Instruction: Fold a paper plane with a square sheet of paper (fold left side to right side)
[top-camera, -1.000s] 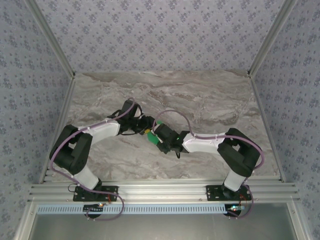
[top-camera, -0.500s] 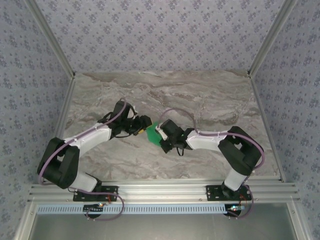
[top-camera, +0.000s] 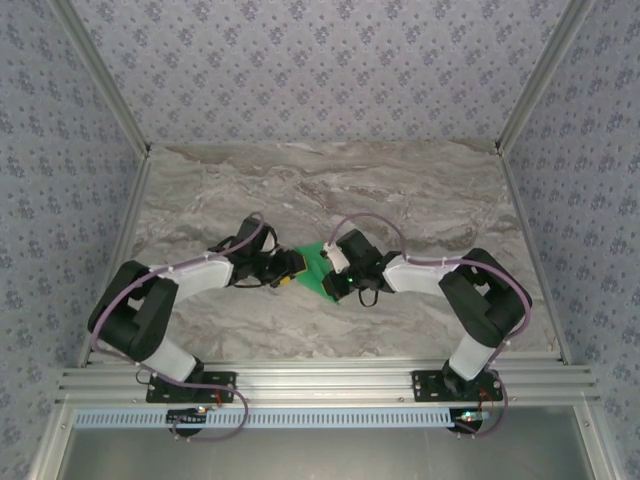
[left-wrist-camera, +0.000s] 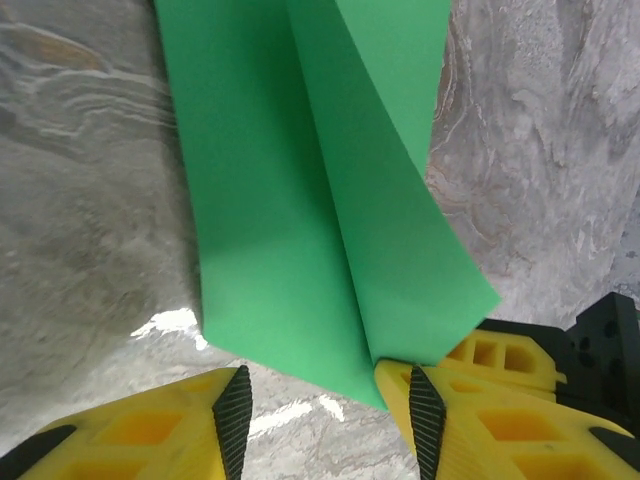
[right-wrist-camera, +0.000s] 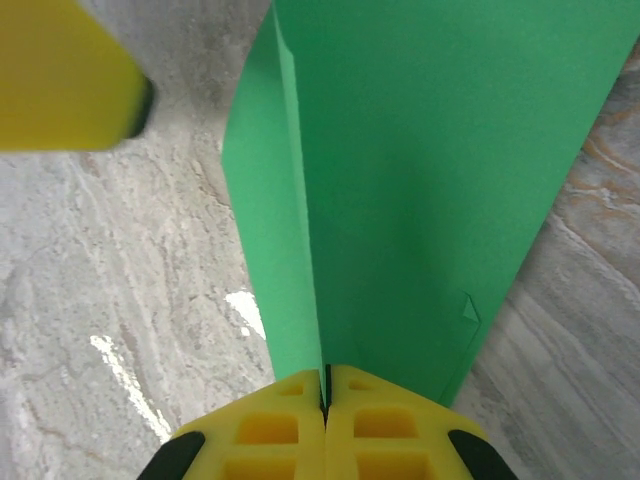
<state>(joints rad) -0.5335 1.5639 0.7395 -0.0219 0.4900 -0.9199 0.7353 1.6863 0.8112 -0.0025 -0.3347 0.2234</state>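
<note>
My right gripper (right-wrist-camera: 325, 390) is pinched tight on the edge of the green paper (right-wrist-camera: 420, 180). My left gripper (left-wrist-camera: 328, 415) is open, and the paper's pointy corner sits right at its gap. The paper is thin, smooth and folded, lying mid-way on the grey stony table (top-camera: 400, 200).

1. The sheet of paper (top-camera: 318, 272) lies on the middle of the table (top-camera: 420, 200), between the two grippers.
2. The left gripper (left-wrist-camera: 328, 408) sits at its left side, with one paper corner between its spread fingers.
3. The right gripper (right-wrist-camera: 326, 385) sits at its right side, fingers pinched together on a raised fold.
4. One flap overlaps the layer beneath.
</note>
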